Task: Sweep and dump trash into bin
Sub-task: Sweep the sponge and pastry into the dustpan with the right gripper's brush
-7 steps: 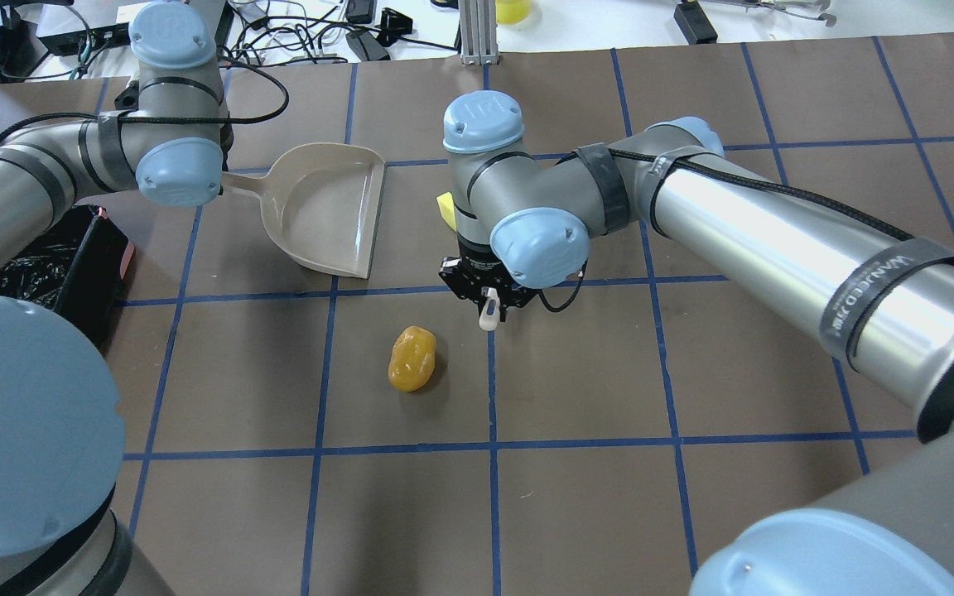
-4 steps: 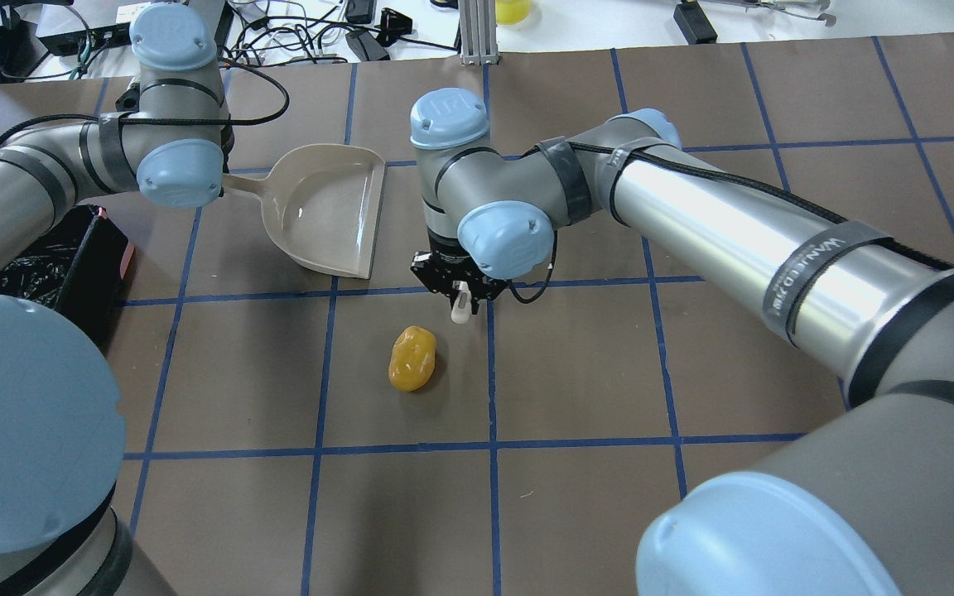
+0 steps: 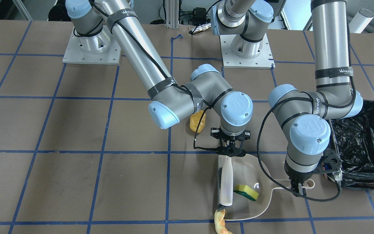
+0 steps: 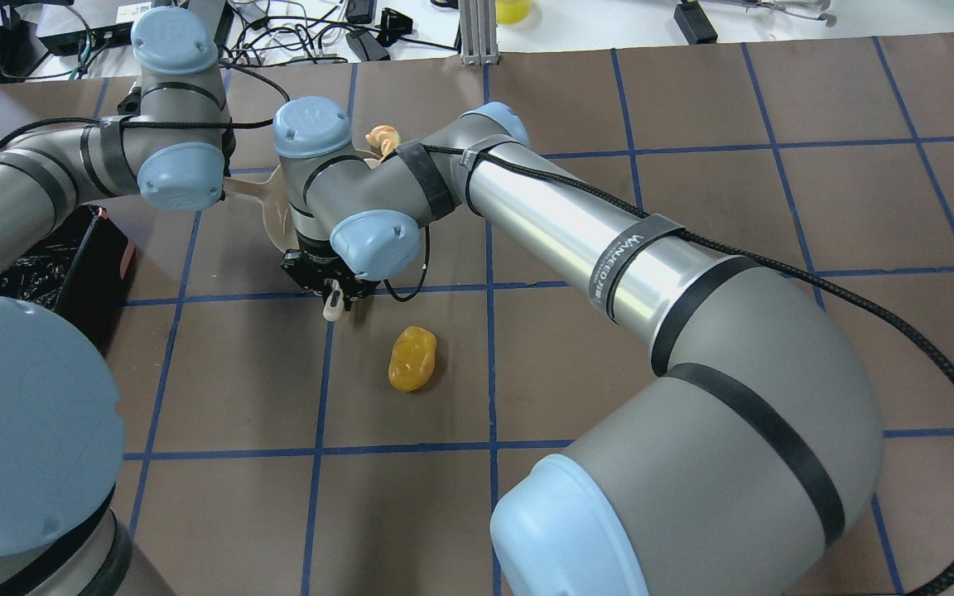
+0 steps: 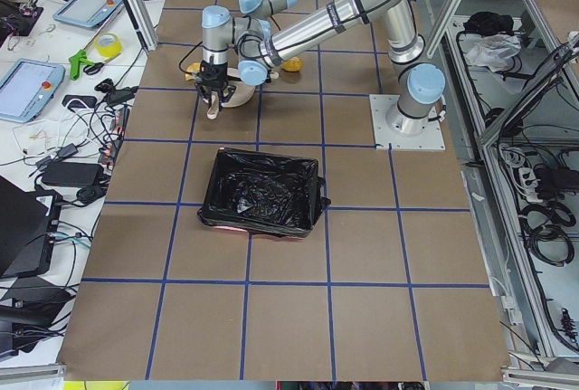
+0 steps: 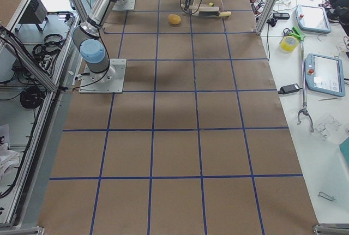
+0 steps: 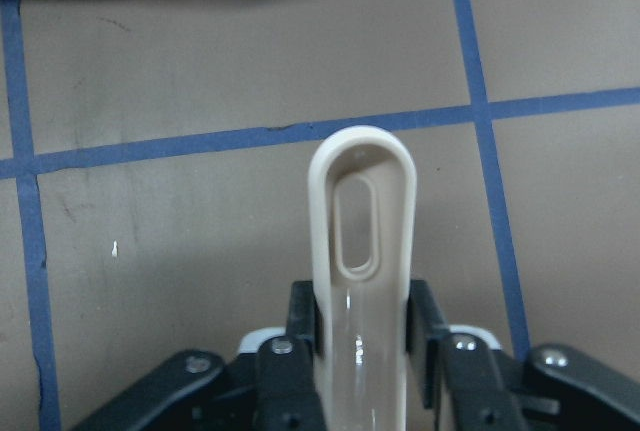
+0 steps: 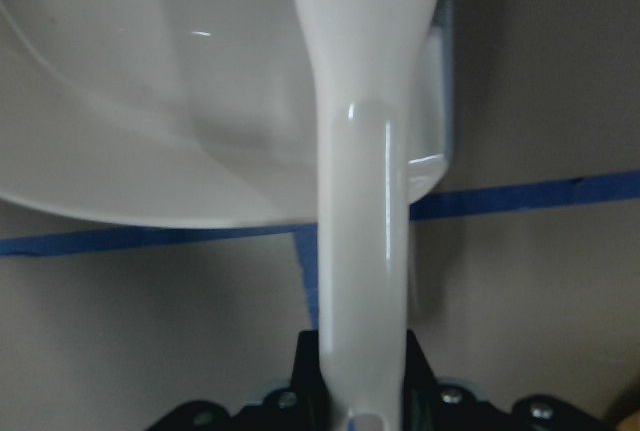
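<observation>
In the front-facing view, the brown bench [image 3: 60, 130] is marked into squares by blue tape lines. The right arm [image 3: 135, 48] is seen reaching in from the upper left. The golden-yellow bread piece [image 3: 197, 122] is found on the bench just behind that arm's wrist, partly hidden by it and apart from the dustpan. In the overhead view it lies alone on the bench.

The right arm's jaws are clenched on the handle of the beige brush [image 3: 226, 185]. The brush is laid along the open edge of the dustpan [image 3: 261, 208]. The tan croissant [image 3: 221, 224] is seen on the bench at the brush's far tip, just outside the pan's corner; whether it touches the brush cannot be told.

The yellow sponge [image 3: 246, 192], with its green side showing, is lying inside the pan, just beside the brush. Further right, the pan's handle [image 7: 360, 251] is gripped by the left arm's jaws, which are closed on it from both sides. The left arm [image 3: 331, 39] is bent above it.

At the far right the bin [image 3: 362, 143], lined with crinkled black plastic, is set near the dustpan handle.
</observation>
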